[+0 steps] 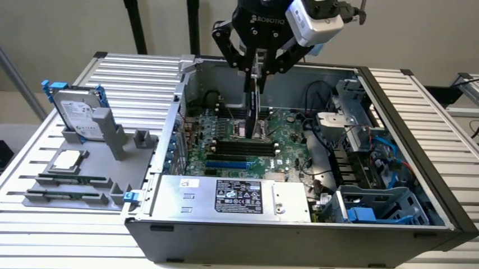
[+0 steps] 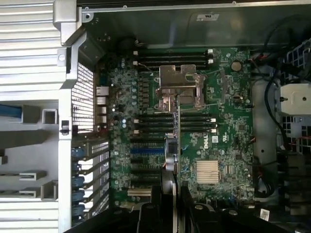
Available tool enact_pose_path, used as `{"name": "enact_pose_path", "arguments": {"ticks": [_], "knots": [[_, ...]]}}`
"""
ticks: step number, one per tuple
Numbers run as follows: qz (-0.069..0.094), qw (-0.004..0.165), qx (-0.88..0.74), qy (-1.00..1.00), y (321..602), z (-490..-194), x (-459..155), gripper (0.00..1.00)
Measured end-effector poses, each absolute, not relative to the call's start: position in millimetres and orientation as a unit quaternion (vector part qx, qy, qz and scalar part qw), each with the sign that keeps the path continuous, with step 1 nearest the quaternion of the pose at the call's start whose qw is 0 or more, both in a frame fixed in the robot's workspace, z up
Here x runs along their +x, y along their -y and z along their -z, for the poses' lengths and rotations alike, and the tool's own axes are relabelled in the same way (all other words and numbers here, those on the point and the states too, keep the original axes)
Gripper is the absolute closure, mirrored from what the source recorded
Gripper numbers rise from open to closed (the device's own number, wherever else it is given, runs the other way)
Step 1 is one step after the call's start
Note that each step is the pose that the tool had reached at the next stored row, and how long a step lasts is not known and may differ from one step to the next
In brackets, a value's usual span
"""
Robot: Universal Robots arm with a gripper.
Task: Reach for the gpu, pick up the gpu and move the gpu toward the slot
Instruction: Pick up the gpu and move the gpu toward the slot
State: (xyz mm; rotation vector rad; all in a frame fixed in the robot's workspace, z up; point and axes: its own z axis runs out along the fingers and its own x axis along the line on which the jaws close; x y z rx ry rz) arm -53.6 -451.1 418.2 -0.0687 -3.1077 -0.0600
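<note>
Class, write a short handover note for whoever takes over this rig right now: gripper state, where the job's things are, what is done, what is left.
Gripper: shut on the gpu, the thin flat circuit-board card, held edge-on and upright.
Position: the card hangs inside the open grey computer case, above the green motherboard, clear of it.
Done: gpu reached and picked up, carried over the case.
Left: the card is not in any slot yet; the move toward the slot goes on.
Also there: silver hard drive with blue rails in the grey holder at the exterior view's left.
</note>
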Motion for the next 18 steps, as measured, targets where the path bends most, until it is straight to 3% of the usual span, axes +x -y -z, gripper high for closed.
{"name": "enact_pose_path", "arguments": {"ticks": [18], "knots": [[0.019, 0.017, -0.008, 1.0, 448.1, -408.6, -21.6, 0.73]]}}
